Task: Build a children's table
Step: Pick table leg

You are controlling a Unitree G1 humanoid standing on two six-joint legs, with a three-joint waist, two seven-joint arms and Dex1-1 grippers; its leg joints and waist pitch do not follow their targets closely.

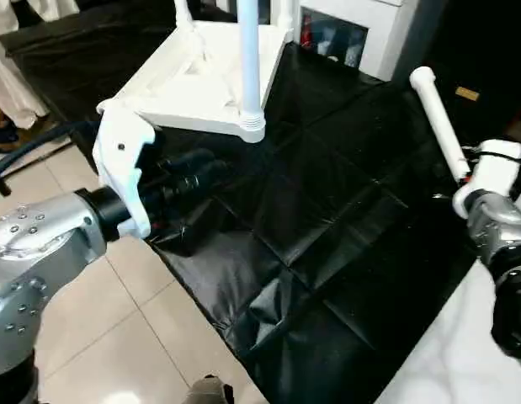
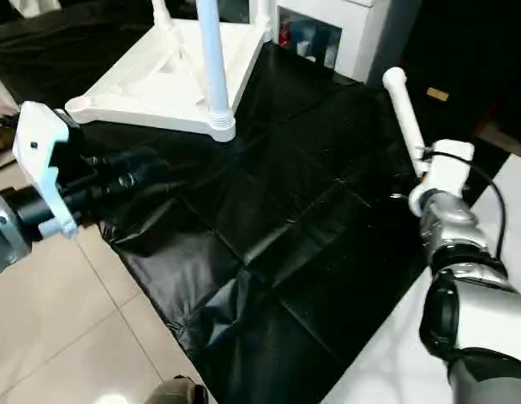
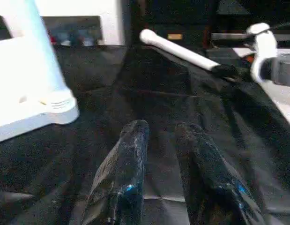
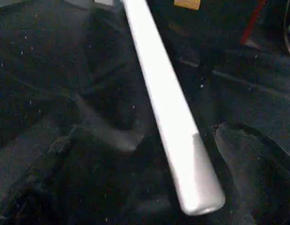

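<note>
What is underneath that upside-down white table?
The table top lies on a crinkled black sheet, legs pointing up. Whatever lies beneath the sheet is covered; tiled floor shows beside it.

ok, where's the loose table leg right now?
The loose leg is on the robot's right, in the right gripper, raised over the black sheet, apart from the upturned tabletop.

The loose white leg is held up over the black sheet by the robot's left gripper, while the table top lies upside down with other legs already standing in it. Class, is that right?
Not quite: it is the right gripper that holds the loose white leg over the black sheet, as the right eye view shows. The left gripper holds nothing. The table top does lie upside down with legs standing in it.
</note>
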